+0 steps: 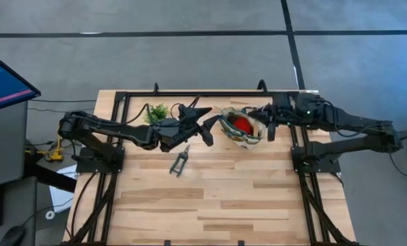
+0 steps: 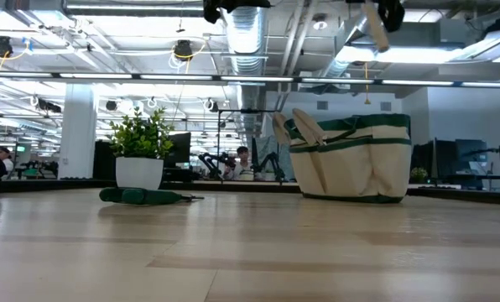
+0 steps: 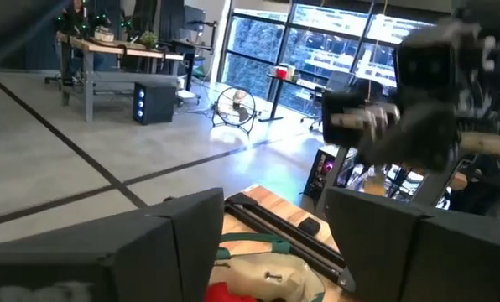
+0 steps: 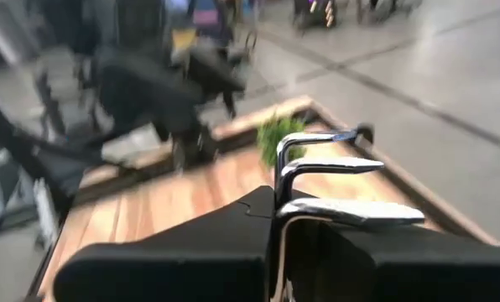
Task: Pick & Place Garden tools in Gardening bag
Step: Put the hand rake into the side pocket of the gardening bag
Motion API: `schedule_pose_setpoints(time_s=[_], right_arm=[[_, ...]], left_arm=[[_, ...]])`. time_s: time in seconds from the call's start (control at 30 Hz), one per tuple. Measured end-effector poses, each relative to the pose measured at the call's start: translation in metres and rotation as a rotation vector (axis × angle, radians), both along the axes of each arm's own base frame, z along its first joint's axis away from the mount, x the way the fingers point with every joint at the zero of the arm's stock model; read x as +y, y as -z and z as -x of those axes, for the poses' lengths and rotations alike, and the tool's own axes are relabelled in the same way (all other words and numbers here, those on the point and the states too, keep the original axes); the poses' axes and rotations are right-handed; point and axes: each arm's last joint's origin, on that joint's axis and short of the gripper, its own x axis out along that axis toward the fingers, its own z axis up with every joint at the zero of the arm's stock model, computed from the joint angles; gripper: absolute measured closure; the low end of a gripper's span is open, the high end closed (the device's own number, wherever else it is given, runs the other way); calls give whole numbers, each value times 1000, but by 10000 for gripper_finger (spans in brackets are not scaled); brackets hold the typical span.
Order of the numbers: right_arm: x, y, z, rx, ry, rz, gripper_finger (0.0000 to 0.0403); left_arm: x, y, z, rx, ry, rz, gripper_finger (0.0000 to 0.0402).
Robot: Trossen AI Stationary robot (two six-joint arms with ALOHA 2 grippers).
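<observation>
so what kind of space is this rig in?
Looks like an open-plan robotics lab or office. Exposed ceiling ducts and strip lights overhead, rows of desks with monitors behind the table, a person seated at one, and another arm rig farther back.

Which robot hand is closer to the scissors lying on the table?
The left one. The left gripper hangs open well above and to one side of the pruning shears, between them and the gardening bag. The right gripper is on the bag's far side, shut on a rake.
</observation>
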Motion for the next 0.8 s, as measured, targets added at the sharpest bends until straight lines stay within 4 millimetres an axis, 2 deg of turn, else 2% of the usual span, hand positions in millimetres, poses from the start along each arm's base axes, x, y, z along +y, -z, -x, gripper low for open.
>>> schedule_pose_setpoints(time_s=[0.27,0.37,0.6,0.8], right_arm=[[17,26,-9,88,-47,18,403],[19,40,-3,78,-42,2,403],[19,66,19,-85,-30,-25,403],[21,96,29,-40,-40,-29,403]], left_arm=[[0,-4,3,-13,0,1,215],[0,-5,4,-14,0,1,218],[0,-7,5,9,-1,-40,220],[1,-7,5,10,-1,-41,221]])
